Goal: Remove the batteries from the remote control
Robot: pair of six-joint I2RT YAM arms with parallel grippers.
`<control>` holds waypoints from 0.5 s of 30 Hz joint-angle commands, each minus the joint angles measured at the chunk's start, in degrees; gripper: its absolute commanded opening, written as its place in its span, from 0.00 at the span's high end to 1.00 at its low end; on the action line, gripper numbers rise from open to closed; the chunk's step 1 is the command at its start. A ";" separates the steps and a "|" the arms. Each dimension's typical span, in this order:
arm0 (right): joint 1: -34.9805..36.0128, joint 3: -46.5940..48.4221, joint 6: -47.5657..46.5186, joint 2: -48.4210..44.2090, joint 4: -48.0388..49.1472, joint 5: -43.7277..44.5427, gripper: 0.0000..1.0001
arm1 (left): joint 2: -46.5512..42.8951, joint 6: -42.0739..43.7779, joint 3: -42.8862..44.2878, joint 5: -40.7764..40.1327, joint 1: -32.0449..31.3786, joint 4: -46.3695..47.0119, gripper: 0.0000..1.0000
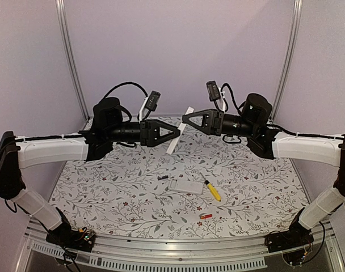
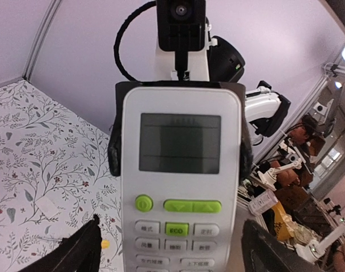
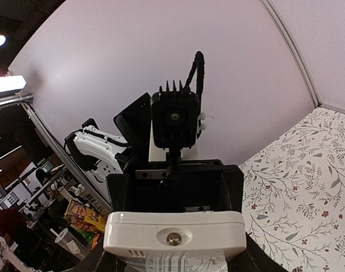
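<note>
High over the worktop (image 1: 104,187), the remote (image 1: 173,145) hangs between two hands: right hand (image 1: 185,117) pinching its display end, left hand (image 1: 177,134) spread around the button end, seemingly a handover. Below lie a dark battery (image 1: 163,178) and a red-orange battery (image 1: 205,216).

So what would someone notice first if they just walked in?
Probably the left gripper and the right gripper, nose to nose high above the flowery table, with a white remote control between them. Next come the bright bits lying below: a yellow-handled screwdriver near the middle and a red-orange battery closer to the front edge.
</note>
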 commanded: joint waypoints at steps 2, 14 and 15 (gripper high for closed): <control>-1.69 -2.05 0.02 -1.41 1.61 0.07 0.61 | -1.06 -0.14 -0.41 0.61 3.75 -3.94 0.13; 0.79 0.95 -21.93 -1.71 -35.78 8.19 0.63 | -7.45 16.58 10.24 -14.63 23.71 -47.14 0.11; 2.08 1.35 -23.30 -1.44 -38.25 10.26 0.63 | -7.83 16.80 10.17 -15.63 25.54 -48.24 0.10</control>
